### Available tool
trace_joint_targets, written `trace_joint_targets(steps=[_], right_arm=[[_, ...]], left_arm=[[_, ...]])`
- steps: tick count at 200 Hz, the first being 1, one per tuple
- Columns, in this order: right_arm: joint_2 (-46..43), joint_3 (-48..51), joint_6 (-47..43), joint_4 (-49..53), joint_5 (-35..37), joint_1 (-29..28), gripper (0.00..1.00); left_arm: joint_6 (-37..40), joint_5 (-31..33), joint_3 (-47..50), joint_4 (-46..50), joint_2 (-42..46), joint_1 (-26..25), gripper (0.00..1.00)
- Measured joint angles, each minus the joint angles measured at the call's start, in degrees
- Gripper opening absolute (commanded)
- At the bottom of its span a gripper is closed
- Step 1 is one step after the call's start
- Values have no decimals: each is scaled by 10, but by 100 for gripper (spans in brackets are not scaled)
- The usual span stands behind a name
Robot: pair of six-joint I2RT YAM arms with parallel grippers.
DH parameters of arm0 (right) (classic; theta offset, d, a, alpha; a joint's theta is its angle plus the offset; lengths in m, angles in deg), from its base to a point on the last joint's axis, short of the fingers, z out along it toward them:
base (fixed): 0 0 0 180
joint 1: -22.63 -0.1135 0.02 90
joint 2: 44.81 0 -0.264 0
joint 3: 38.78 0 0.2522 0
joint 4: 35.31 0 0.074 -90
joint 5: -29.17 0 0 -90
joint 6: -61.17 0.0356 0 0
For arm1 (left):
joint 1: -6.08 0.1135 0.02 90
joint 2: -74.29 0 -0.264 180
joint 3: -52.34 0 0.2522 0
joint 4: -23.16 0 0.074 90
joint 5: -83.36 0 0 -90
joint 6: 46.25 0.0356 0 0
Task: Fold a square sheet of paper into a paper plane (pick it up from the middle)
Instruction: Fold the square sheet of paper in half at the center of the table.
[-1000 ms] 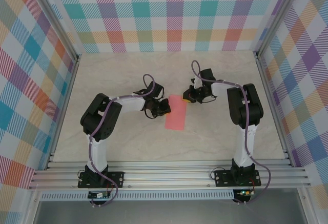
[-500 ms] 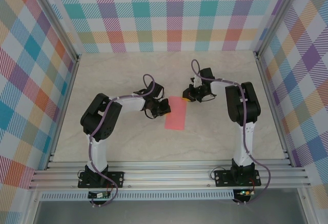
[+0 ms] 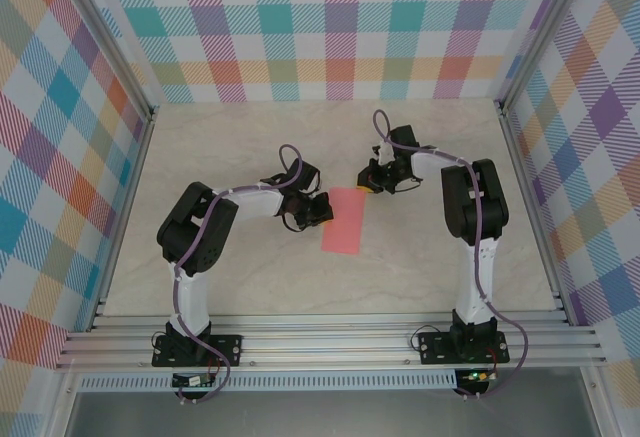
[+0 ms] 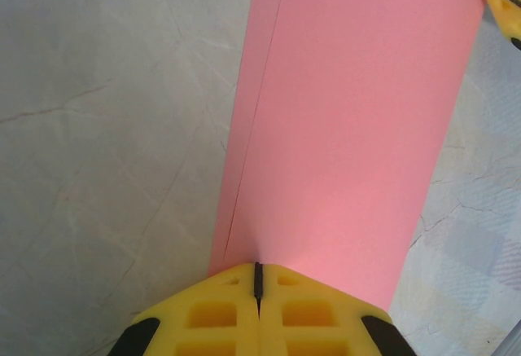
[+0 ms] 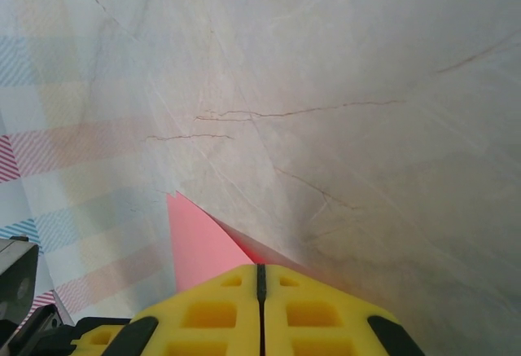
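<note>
Change: since a second earlier the right jaws have been drawn slightly toward the far wall, away from the far right corner of the square sheet of paper (image 3: 343, 221); the sheet and the left arm (image 3: 205, 227) are seen unmoved.
Walls: plaid panels (image 3: 330, 27) in teal, orange, purple and pink are set around three sides.
Counter: a pale marbled surface (image 3: 240, 282), with both arm bases bolted at its near edge.
Arms: the left arm and the right arm (image 3: 478, 207) are both bent inward toward the middle.
Sheet: salmon-pink paper is laid flat at the middle of the counter as a narrow rectangle, doubled over. From the left wrist, one layer's edge is seen as a line just inside one side.
Left jaws: clenched tight, with the yellow fingertips (image 4: 220, 315) set at the sheet's left edge about midway along it. Whether paper is pinched between them cannot be told.
Right jaws: clenched, holding nothing that can be seen. A pink corner is seen just ahead and left of the fingertips (image 5: 212, 315).
</note>
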Motion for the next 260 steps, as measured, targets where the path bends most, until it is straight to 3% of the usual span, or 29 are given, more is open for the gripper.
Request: trace_joint_targets(steps=[108, 156, 200, 260], right_arm=[[13, 13, 9, -24, -14, 3, 7], [-23, 18, 2, 2, 0, 3, 10], [-109, 78, 13, -24, -5, -10, 11], [-124, 192, 35, -68, -21, -55, 11]], left_arm=[[0, 0, 0, 0, 0, 0, 0], [0, -1, 0, 0, 0, 0, 0], [0, -1, 0, 0, 0, 0, 0], [0, -1, 0, 0, 0, 0, 0]])
